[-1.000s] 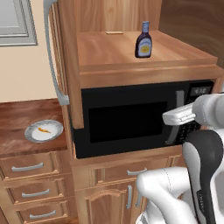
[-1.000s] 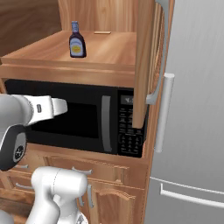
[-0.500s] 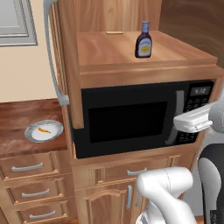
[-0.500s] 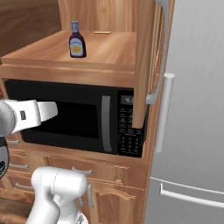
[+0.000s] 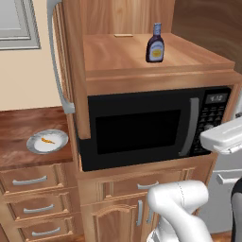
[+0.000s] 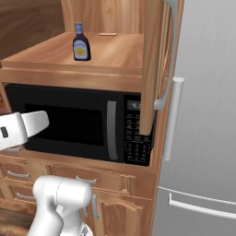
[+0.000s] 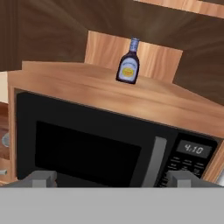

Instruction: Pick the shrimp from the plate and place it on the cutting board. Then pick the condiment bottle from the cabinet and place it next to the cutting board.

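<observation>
Standing upright on the light wood shelf (image 5: 123, 52) of the open cabinet (image 5: 73, 71), the condiment bottle (image 5: 155, 44) was found at roughly twelve o'clock above the microwave (image 5: 142, 127). The right base view placed the same bottle (image 6: 81, 42) toward the shelf's front, well apart from the swung-out cabinet door (image 6: 151, 64) at three o'clock. A small flat wooden piece (image 5: 123, 35) lay at the back of the shelf, apart from the bottle.

The gripper (image 7: 111, 178) was seen in the hand view with both fingertips (image 7: 43, 177) spread as wide as they go and nothing between them. It faced the microwave door, with the bottle (image 7: 128, 62) well above it at twelve o'clock.

The plate (image 5: 47, 141) sat on the brown counter (image 5: 23, 127) at nine o'clock from the microwave, in the left base view. The shrimp (image 5: 47, 140) lay on the plate's white centre, untouched. Drawers (image 5: 30, 179) with short silver handles stood below the counter. A grey refrigerator (image 6: 203, 115) stood at three o'clock of the microwave in the right base view. The microwave clock panel (image 7: 192, 149) was lit.
</observation>
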Robot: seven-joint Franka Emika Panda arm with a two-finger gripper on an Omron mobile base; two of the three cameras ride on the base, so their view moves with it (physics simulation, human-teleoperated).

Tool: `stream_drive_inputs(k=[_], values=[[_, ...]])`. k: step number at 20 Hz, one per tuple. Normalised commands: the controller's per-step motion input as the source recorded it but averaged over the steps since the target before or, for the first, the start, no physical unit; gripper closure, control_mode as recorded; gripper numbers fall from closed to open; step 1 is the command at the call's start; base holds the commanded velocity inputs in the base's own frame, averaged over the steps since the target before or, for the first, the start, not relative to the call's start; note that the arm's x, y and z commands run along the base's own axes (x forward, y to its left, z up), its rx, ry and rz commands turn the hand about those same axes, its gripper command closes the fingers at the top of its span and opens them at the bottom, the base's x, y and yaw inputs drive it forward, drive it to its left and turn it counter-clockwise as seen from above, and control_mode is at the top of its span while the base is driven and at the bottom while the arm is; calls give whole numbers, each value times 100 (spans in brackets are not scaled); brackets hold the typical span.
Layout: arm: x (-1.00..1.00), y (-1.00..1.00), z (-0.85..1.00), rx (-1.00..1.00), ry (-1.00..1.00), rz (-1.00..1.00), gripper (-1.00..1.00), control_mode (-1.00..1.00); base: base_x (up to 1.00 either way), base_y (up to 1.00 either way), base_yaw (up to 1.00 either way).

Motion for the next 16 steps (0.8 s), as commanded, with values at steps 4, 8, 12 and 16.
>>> stream_drive_inputs(k=[4,8,12,16], values=[[-8,-1,0,0,-7,0,-100,-100,0,0,0],[0,-3,0,0,0,1,-100,-100,0,0,0],[0,0,0,0,0,0,-100,100,-16,0,0],[0,0,0,0,0,0,-100,100,-49,-1,0]])
